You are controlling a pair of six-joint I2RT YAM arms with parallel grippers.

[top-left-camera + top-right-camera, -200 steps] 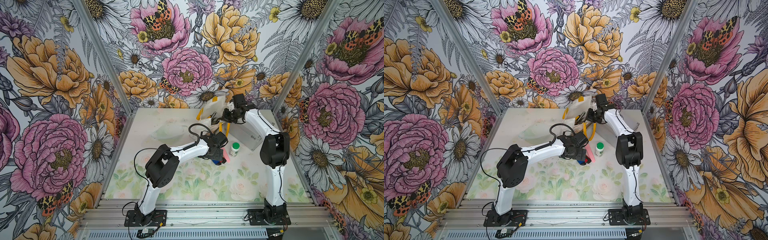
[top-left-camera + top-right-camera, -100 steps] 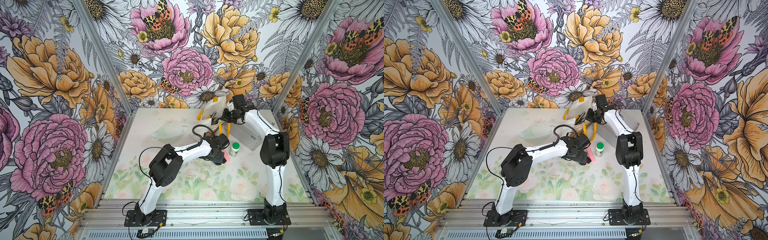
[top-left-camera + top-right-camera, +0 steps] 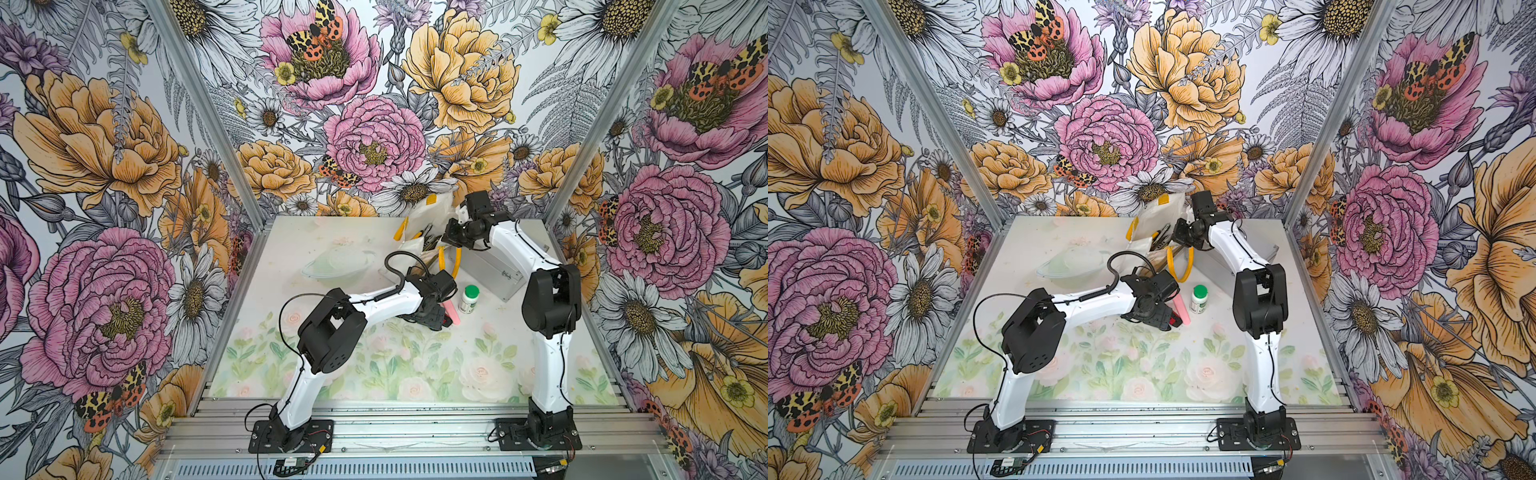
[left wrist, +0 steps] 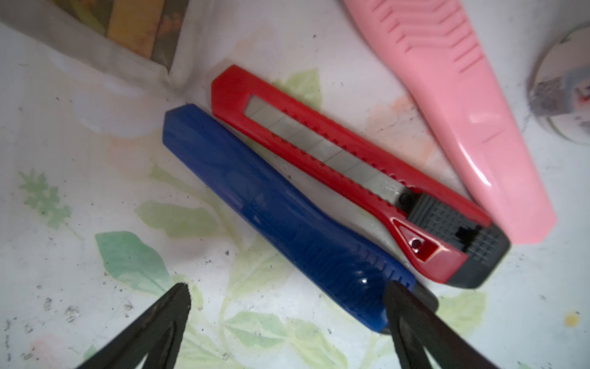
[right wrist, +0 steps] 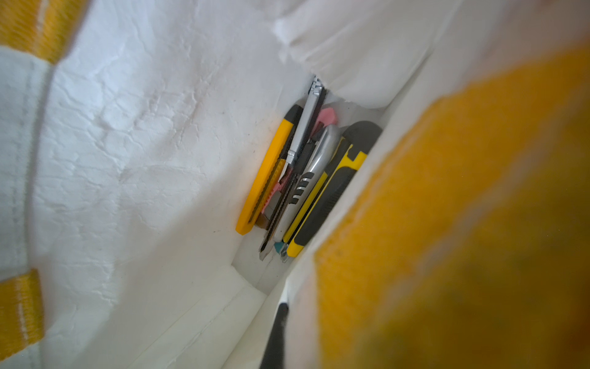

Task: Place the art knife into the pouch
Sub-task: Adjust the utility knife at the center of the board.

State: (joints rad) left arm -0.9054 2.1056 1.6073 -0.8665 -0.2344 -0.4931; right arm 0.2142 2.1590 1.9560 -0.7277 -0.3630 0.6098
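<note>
Now left jaws wide at blue knife [image 4: 281, 217]; right jaws clamp pouch [image 3: 430, 210] (bottle [image 4: 565, 96] label blurred).

A purpose-built robot test cell in a lab is shown, not a lived-in room. Wall panels [image 3: 374, 124] printed with oversized flowers and moths are held between bare aluminium corner posts [image 3: 210, 112]. The surface [image 3: 415, 374] is covered with a paler floral print. A left arm [image 3: 374, 301] and a right arm [image 3: 519, 249], white and black, are bolted through black base plates [image 3: 320, 432] to a slotted aluminium rail [image 3: 415, 424], fronted by a vented cover [image 3: 374, 471].
</note>
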